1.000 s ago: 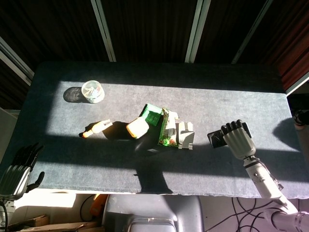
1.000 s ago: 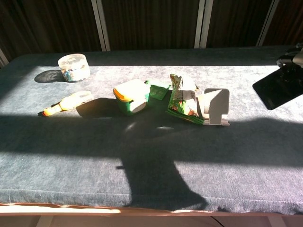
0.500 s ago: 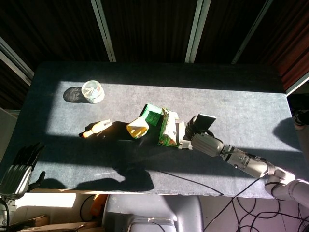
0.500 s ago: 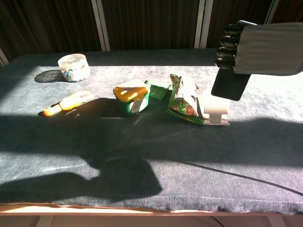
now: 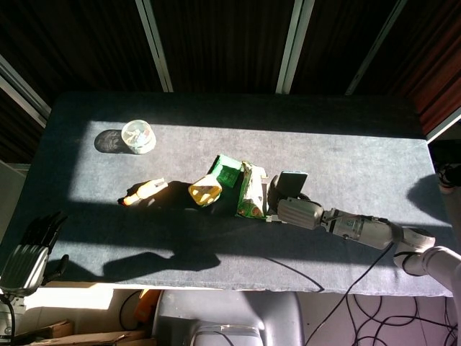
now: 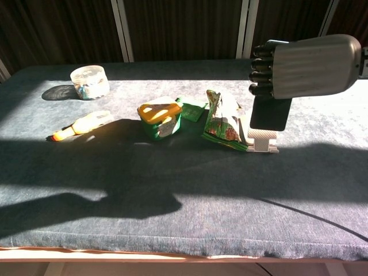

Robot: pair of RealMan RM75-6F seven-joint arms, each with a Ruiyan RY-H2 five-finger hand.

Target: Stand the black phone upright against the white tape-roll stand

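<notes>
My right hand (image 6: 305, 66) grips the black phone (image 6: 270, 113) upright, directly over the white tape-roll stand (image 6: 263, 140). In the head view the phone (image 5: 292, 183) shows beside the stand (image 5: 274, 209), with the right hand (image 5: 299, 212) reaching in from the right. The phone's lower edge sits close to the stand's top; whether they touch I cannot tell. My left hand (image 5: 32, 249) hangs off the table's front-left corner, fingers apart, holding nothing.
A green snack bag (image 6: 223, 122) leans just left of the stand. Further left lie a green tub with a yellow lid (image 6: 159, 117), a small green packet (image 6: 194, 107), an orange-tipped tool (image 6: 80, 125) and a clear round container (image 6: 89, 81).
My right hand has carried the phone left from the table's right side to just above the stand, lowering it slightly in the last half second. The left hand stayed put.
</notes>
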